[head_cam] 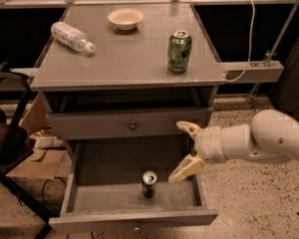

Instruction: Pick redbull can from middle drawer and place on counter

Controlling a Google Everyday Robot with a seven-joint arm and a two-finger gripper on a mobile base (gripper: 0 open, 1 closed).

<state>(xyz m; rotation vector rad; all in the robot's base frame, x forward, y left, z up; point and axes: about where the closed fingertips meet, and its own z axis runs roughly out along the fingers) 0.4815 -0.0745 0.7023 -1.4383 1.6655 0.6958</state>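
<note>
Only one redbull can (149,183) stood upright on the floor of the open middle drawer (109,195). Just right of it hung the hand (185,149), fingers spread wide, holding nothing. Farther back, the desk (124,61) carried one green can (180,51), one bowl (125,19) and one bottle (72,36).

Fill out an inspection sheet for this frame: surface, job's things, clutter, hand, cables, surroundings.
Surface: grey counter, flat, holding three items.
Job's things: redbull can upright on the floor of the open middle drawer, near its front; not yet grasped.
Clutter: green can upright, bowl, plastic bottle on its side, all on the counter.
Hand: hand open, over the drawer's right side, right of the redbull can and apart from it.
Cables: white cable hanging beyond the counter's right edge.
Surroundings: closed upper drawer with knob; cardboard at left; speckled floor.
</note>
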